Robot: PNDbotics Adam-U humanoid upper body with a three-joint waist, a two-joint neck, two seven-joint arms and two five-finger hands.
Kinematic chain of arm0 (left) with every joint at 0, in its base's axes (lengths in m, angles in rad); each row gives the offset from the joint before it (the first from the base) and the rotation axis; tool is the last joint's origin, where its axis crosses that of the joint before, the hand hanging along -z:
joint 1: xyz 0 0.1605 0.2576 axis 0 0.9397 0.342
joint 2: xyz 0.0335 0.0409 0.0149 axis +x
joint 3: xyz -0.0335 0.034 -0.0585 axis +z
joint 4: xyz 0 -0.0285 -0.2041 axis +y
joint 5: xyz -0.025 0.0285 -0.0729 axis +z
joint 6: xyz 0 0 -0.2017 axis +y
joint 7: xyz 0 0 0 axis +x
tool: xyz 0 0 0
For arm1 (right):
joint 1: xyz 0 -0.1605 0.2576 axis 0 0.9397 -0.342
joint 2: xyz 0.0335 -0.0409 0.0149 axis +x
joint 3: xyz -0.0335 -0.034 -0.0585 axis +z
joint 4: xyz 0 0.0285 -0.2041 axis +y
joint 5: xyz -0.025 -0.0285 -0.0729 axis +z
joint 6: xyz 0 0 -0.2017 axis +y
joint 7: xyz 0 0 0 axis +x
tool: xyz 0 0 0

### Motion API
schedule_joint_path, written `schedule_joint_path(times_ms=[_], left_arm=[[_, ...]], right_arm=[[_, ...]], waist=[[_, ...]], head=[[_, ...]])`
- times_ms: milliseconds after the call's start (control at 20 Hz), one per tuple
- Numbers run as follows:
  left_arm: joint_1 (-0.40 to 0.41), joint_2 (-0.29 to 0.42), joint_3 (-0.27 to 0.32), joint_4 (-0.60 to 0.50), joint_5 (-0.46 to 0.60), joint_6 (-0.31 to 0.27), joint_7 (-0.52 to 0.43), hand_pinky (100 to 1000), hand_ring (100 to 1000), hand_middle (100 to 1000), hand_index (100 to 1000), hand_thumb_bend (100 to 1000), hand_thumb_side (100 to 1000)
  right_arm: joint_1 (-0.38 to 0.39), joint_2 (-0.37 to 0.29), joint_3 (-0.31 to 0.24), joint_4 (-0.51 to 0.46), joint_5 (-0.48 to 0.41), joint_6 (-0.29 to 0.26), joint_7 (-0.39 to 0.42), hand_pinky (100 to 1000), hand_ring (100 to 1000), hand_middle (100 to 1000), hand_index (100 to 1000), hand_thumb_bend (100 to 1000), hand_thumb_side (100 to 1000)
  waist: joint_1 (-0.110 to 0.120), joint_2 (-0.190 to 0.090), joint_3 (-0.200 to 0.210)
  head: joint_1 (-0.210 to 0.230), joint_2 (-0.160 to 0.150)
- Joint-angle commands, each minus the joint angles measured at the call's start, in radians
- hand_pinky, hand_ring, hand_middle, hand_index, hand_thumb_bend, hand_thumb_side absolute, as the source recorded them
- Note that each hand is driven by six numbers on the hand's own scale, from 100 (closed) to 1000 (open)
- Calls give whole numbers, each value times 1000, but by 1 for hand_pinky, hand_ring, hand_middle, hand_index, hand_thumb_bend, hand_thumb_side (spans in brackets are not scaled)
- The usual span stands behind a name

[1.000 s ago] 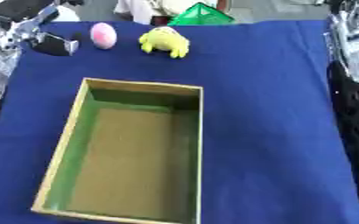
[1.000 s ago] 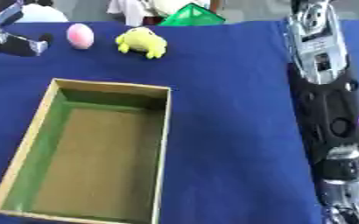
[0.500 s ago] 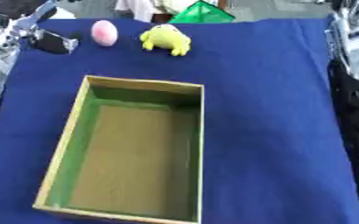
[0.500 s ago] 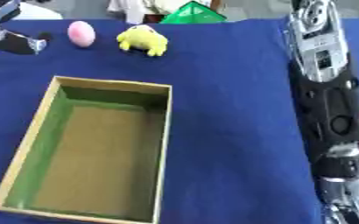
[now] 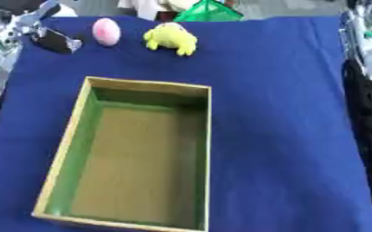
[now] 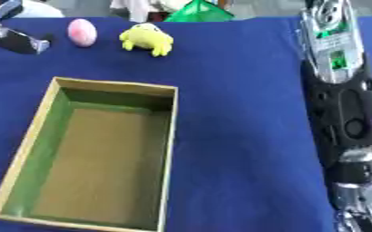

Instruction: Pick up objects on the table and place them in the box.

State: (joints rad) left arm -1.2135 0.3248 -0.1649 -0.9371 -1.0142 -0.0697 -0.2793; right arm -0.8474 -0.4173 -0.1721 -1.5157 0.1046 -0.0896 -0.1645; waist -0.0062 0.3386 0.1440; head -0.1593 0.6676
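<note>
A pink egg [image 5: 106,31] and a yellow soft toy [image 5: 171,38] lie near the far edge of the blue table. An open box [image 5: 62,149] with green inner walls and a brown floor stands in the front left half, with nothing in it. My left hand [image 5: 52,38] hovers at the far left, just left of the egg and not touching it, its fingers open and holding nothing. My right hand [image 6: 332,36] lies far right by the table's far edge, well away from the toys; its fingers are cut off by the top edge.
A green pyramid-shaped thing [image 5: 209,10] sits at the far edge behind the yellow toy. My right forearm [image 6: 344,118] stretches along the whole right side. Blue cloth [image 5: 276,113] lies bare between the box and that arm.
</note>
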Motion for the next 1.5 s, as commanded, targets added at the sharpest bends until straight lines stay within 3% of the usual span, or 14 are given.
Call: schedule_joint_path(times_ms=[50,1050,1500], left_arm=[[-37,8,25,21,-21,5,9,803,878,785,909,332,100],[-79,12,72,112,-53,10,55,774,862,809,920,314,100],[-84,22,97,149,-124,38,99,779,888,847,922,299,100]], right_arm=[[-28,-24,0,-4,9,-3,5,749,906,666,838,760,1000],[-63,-28,7,12,4,-9,18,747,907,662,837,773,1000],[-76,-25,9,16,1,-11,23,748,908,664,838,773,1000]], waist=[[2,-17,-5],[8,24,-48],[9,37,-81]], head=[[16,-16],[55,-70],[89,-84]])
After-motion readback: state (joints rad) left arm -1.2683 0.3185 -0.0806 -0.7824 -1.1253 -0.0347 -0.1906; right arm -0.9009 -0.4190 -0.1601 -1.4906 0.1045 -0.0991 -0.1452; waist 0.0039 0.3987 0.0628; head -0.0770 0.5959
